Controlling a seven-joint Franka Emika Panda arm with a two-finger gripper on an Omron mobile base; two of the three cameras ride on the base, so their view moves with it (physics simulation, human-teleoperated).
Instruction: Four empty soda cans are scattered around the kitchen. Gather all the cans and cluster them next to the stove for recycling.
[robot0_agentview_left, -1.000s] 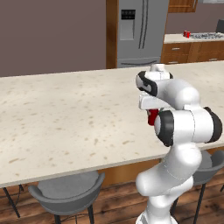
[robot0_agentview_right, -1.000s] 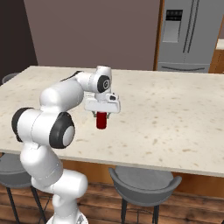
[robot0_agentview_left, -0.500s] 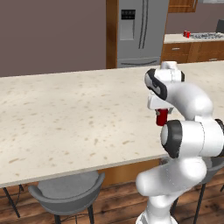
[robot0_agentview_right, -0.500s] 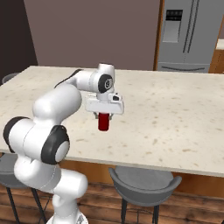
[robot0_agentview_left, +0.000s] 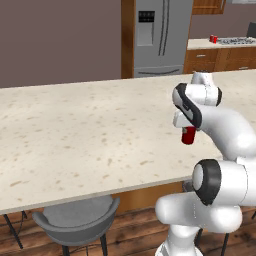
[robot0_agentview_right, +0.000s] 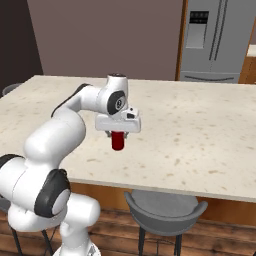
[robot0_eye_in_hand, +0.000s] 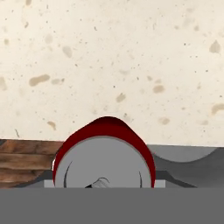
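My gripper is shut on a red soda can and holds it upright in the air, just above the near right part of the pale speckled island counter. In the hand view the can's silvery end and red rim sit close in front of the camera, over the counter's edge. Far off at the back right lies the stove, and small red cans stand on the worktop to its left.
A steel fridge stands behind the island, with wooden cabinets under the back worktop. Grey stools are tucked under the island's near edge, above the wood floor.
The arm's elbow has swung out and the hand has carried the can a little to the right. The grip on the can has stayed the same.
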